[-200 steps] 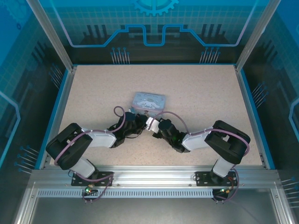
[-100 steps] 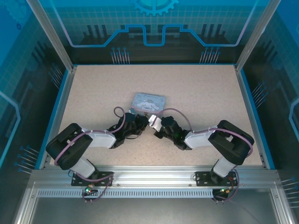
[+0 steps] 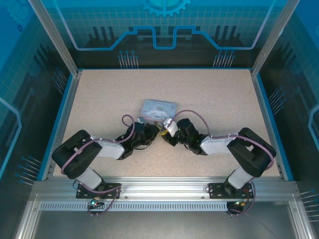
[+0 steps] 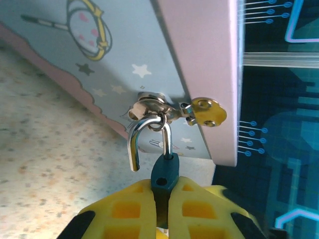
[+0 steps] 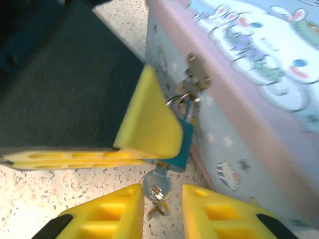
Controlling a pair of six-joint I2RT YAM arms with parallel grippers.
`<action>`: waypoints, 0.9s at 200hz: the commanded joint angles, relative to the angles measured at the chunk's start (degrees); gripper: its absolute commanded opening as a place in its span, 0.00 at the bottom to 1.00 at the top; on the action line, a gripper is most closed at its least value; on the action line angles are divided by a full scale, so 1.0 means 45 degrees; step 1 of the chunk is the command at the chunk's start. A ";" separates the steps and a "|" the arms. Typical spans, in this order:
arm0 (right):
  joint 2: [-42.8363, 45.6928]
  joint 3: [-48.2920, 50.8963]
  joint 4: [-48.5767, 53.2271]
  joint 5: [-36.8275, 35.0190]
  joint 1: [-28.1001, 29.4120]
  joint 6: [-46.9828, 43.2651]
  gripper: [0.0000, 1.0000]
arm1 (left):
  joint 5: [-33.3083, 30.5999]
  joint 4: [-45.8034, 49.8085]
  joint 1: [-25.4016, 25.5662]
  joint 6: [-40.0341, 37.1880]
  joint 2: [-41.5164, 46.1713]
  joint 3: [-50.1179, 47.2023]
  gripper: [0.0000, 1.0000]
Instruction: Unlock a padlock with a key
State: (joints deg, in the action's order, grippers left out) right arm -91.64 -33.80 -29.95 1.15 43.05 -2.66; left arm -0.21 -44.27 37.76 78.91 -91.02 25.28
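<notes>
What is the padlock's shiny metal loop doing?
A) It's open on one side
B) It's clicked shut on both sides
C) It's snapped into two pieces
A: in the left wrist view, one end of the shackle hangs free beside the padlock, whose body the left gripper pinches.

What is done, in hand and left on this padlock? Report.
Done: the key sits in the padlock, whose shackle shows one free end. In hand: left gripper clamps the padlock; right gripper stands open around the key. Left: unhooking it from the tin.
</notes>
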 commanded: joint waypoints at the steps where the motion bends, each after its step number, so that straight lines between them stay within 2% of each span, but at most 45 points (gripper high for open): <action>1: 0.0544 0.0216 0.0219 -0.0137 -0.0190 -0.0053 0.36 | -0.0397 0.0107 -0.0028 -0.0598 -0.0144 -0.0215 0.00; 51: 0.2087 0.0776 0.1048 -0.0600 -0.0615 0.0504 0.51 | -0.0568 0.0041 -0.0128 -0.0650 -0.0689 -0.0494 0.00; 87: 0.2799 -0.0347 0.3122 -0.0244 -0.1416 0.1477 0.63 | -0.0574 -0.0532 -0.0123 -0.0357 -0.1523 -0.0649 0.00; 101: 0.2584 -0.1031 0.4366 -0.0145 -0.1685 0.1822 0.67 | -0.0550 -0.0720 -0.0111 -0.0281 -0.1770 -0.0672 0.10; 112: 0.2378 -0.1474 0.4898 -0.0038 -0.1872 0.2131 0.70 | -0.0568 -0.0858 -0.0102 -0.0281 -0.1843 -0.0714 0.21; 120: 0.2201 -0.1735 0.5161 0.0136 -0.2042 0.2437 0.73 | -0.0578 -0.0871 -0.0105 -0.0275 -0.1810 -0.0779 0.24; 130: 0.1941 -0.2184 0.5703 0.0139 -0.2205 0.2866 0.75 | -0.0691 -0.0759 -0.0109 -0.0298 -0.1630 -0.0901 0.32; 153: 0.1510 -0.3041 0.6651 0.0469 -0.2725 0.3838 0.82 | -0.0869 0.0027 -0.0088 -0.0473 -0.0763 -0.1173 0.53; 180: 0.1384 -0.3539 0.7188 0.1020 -0.3160 0.4876 0.87 | -0.1049 0.1260 -0.0066 -0.0577 0.0799 -0.1565 0.69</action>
State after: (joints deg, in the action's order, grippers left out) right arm -84.60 -47.11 -3.75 2.66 30.44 13.10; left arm -3.07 -47.94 37.60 77.80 -92.58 20.97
